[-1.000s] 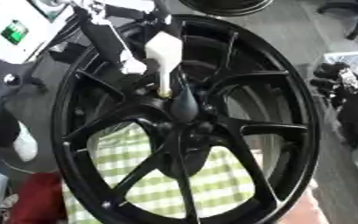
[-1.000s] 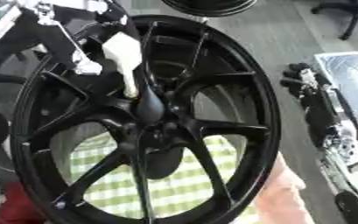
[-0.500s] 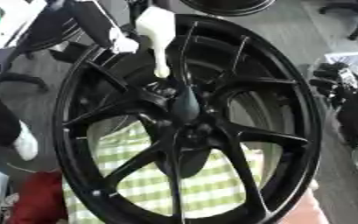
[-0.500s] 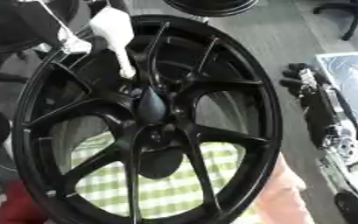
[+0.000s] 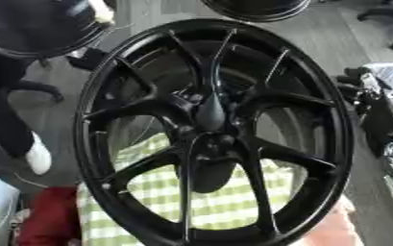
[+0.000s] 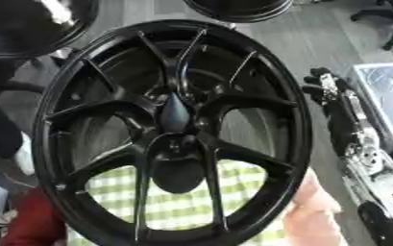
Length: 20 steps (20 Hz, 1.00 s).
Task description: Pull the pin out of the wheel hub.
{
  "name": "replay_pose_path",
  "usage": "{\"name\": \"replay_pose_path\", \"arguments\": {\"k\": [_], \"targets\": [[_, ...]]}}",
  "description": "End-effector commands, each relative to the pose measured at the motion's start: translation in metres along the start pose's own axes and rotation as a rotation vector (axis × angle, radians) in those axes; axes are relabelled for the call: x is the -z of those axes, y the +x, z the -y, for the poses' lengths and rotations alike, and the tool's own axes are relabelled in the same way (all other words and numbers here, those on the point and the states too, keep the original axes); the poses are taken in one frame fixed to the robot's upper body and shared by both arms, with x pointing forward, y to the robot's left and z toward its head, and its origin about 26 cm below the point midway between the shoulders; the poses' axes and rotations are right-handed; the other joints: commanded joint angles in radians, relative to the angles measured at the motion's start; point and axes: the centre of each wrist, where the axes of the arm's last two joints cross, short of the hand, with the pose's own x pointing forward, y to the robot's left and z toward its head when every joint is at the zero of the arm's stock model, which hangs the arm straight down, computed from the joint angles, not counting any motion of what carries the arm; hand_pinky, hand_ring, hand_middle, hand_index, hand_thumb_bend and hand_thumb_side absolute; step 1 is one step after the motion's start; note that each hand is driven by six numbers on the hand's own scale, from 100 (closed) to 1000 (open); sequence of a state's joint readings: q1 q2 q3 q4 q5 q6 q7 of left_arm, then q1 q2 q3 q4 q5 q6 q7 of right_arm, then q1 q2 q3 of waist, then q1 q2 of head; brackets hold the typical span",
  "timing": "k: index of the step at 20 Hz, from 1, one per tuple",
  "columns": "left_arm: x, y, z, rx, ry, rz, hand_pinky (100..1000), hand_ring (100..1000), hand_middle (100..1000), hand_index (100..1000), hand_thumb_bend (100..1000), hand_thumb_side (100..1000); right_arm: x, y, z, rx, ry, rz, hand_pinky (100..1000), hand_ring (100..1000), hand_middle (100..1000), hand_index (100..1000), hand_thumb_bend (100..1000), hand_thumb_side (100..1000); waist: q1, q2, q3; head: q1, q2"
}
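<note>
Now the black wheel hub (image 5: pixel 209 129) stands tilted over a green checked cloth (image 5: pixel 225 202). My right hand (image 6: pixel 327 91) rests just right of its rim; its fingers I cannot tell.

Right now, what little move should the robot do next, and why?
Probably move the pin well clear and set it down. The wheel's hub shows no pin standing in it and no hand is on it. A pale shape at the top left may be the pin, but I cannot tell.

Black wheel (image 5: pixel 212 129) on checked cloth (image 5: pixel 225 202)
</note>
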<state>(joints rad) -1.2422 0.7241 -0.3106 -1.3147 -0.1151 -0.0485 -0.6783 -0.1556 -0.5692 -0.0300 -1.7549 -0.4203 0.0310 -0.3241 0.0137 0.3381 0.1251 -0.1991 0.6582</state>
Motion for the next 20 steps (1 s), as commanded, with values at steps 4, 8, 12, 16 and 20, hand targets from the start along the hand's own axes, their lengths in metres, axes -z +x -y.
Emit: {"name": "replay_pose_path", "arguments": {"k": [4,8,12,16,20], "targets": [[-0.077,-0.031,-0.021,0.026,0.162,-0.198,614,600,426,403,100,100,0.002,0.012,0.015,-0.034,-0.048,0.044,950,805,752,817,100,739,-0.014,-0.036,0.036,-0.040,0.003],[-0.120,-0.052,-0.020,-0.022,0.229,-0.317,608,605,449,429,100,100,0.003,0.014,0.016,-0.028,-0.061,0.054,950,805,752,817,100,736,-0.027,-0.036,0.054,-0.047,-0.003],[-0.157,-0.067,-0.017,-0.073,0.284,-0.415,603,614,473,455,100,100,0.003,0.016,0.016,-0.015,-0.071,0.061,950,805,752,816,100,732,-0.043,-0.035,0.061,-0.040,-0.005],[-0.175,-0.087,0.007,-0.156,0.321,-0.484,615,641,521,523,100,100,0.003,0.017,0.016,-0.006,-0.081,0.068,950,805,752,816,100,731,-0.054,-0.032,0.065,-0.038,-0.008],[-0.185,-0.099,0.040,-0.217,0.334,-0.519,647,712,631,646,100,225,0.003,0.017,0.014,0.004,-0.082,0.069,950,805,752,816,100,731,-0.062,-0.032,0.064,-0.033,-0.008]]}}
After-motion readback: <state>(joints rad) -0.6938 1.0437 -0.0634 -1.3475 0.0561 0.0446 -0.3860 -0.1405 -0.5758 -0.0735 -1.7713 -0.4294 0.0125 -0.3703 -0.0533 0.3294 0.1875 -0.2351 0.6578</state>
